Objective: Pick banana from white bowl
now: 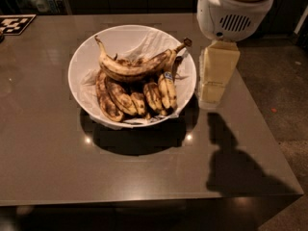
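A large white bowl stands on the brown table. The banana, long, curved, yellow with brown speckles, lies across the top of the pile, its thin end pointing up to the left. Several shorter, darker bananas lie under it, one with a blue sticker. My gripper hangs pointing down just right of the bowl's right rim, above the table, with nothing seen in it. The white arm housing sits above it.
White paper lines the bowl. A black-and-white marker tag lies at the table's far left corner. The table's right edge runs close to the gripper, with floor beyond. Dark cabinets stand at the back.
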You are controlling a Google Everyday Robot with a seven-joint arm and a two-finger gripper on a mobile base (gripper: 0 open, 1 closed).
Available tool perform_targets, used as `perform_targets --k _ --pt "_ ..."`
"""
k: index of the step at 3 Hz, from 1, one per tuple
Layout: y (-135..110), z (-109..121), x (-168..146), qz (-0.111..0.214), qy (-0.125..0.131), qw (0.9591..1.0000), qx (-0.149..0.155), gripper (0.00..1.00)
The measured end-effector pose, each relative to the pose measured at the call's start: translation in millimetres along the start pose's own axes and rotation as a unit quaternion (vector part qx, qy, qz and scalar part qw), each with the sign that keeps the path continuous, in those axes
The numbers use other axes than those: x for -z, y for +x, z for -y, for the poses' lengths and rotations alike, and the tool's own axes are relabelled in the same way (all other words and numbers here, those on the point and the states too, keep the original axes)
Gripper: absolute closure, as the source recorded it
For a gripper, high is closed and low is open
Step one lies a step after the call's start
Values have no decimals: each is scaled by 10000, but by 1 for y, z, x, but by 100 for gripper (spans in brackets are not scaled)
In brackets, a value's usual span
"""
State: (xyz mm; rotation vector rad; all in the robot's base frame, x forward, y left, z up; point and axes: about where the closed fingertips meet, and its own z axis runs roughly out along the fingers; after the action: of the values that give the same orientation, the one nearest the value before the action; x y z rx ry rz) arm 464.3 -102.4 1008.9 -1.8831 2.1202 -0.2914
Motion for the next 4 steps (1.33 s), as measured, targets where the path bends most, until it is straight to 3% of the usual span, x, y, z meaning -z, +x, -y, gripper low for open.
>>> perform_targets --k 2,3,4 --pt "-66 6 -22 -227 -12 9967 775 0" --pt "-81 17 -33 -242 -92 9959 871 0" --pt "-93 26 -46 -209 -220 9951 944 15"
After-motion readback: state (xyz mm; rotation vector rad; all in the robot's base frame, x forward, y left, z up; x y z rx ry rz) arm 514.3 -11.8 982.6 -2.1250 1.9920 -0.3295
